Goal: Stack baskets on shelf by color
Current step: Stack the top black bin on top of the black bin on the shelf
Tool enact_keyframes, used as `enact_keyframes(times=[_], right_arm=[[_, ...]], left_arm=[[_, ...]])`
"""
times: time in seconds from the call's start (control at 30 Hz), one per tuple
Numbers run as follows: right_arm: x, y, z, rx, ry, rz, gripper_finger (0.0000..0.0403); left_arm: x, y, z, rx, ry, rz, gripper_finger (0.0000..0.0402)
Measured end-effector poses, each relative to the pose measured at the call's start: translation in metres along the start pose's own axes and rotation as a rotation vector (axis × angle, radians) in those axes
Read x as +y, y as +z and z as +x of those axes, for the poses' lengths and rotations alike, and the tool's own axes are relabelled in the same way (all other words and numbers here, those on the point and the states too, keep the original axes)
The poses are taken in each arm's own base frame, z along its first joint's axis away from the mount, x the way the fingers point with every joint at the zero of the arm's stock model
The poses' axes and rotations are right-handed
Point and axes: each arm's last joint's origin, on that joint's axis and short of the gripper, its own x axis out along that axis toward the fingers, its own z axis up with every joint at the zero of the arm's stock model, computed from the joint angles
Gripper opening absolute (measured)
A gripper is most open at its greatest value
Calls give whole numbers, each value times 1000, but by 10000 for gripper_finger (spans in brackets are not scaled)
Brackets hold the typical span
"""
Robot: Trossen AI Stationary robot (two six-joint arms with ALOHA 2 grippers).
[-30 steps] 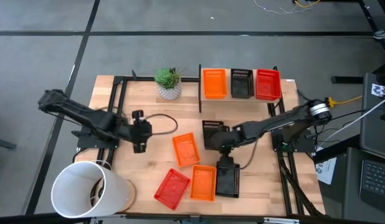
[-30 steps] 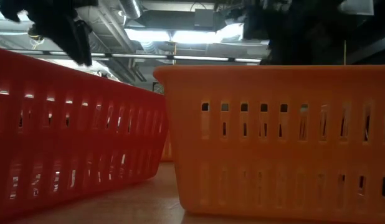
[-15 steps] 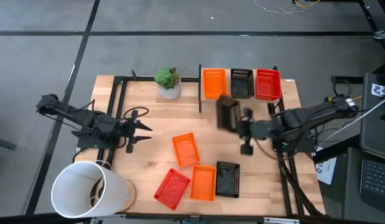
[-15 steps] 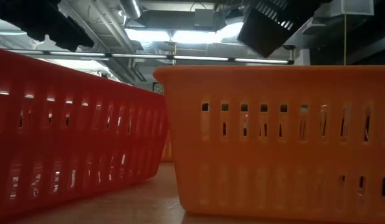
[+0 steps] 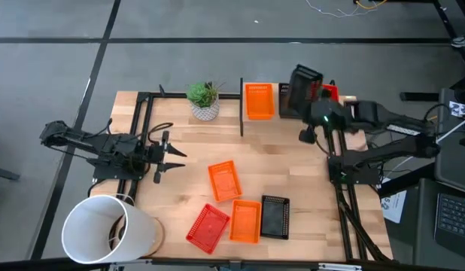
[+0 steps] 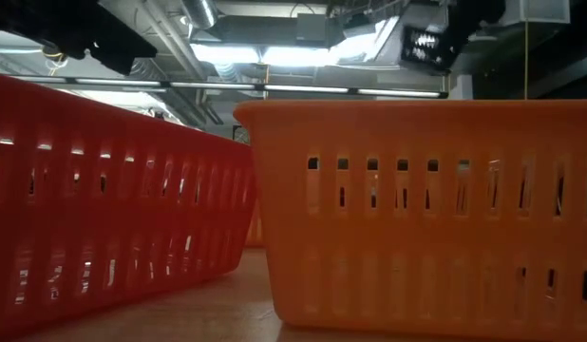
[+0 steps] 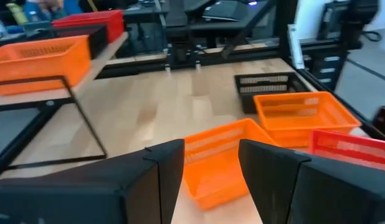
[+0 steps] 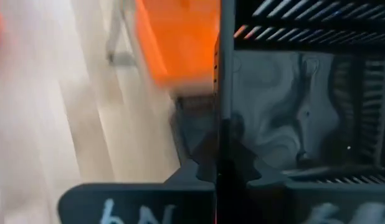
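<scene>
My right gripper (image 5: pixel 314 104) is shut on a black basket (image 5: pixel 304 81), raised over the shelf (image 5: pixel 345 99) above its black basket (image 5: pixel 285 102) and red basket (image 5: pixel 328 92); an orange basket (image 5: pixel 258 100) stands at the shelf's left end. On the table rest an orange basket (image 5: pixel 223 181), a red one (image 5: pixel 208 227), a second orange one (image 5: pixel 246 220) and a black one (image 5: pixel 275 217). My left gripper (image 5: pixel 171 154) is open, left of the middle orange basket (image 7: pixel 220 155) and pointing at it without touching. My right gripper (image 8: pixel 218 177) pinches a rim wall (image 8: pixel 219 106) of the black basket between its two fingers, one finger inside and one outside. The basket is lifted clear and tilted steeply, its hollow facing the wrist camera, above the shelf's baskets.
A potted plant (image 5: pixel 205 99) stands left of the shelf. A big white bucket (image 5: pixel 104 229) lies at the table's near left corner. Black frame rails (image 5: pixel 138 128) run along the left and right sides. Bare wood shows between the shelf and the loose baskets.
My right gripper has lifted the black basket off the table's middle and carried it up, rightward and toward the far edge, over the shelf; the basket has tipped steeply on the way. My left gripper has drawn back a little and turned from pointing down to level.
</scene>
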Motion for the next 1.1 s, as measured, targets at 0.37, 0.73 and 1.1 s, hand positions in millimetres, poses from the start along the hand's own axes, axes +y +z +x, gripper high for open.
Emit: enact_keyframes(times=[0.37,0.73,1.1], right_arm=[[-18,7,59,265,266,-137,0],[-24,6,78,316,297,-130,0],[-24,5,77,304,334,-118,0]], left_arm=[[7,-1,1,3,-19,-12,147],[8,-2,2,13,-31,-13,147],[8,-3,2,22,-37,-15,147]])
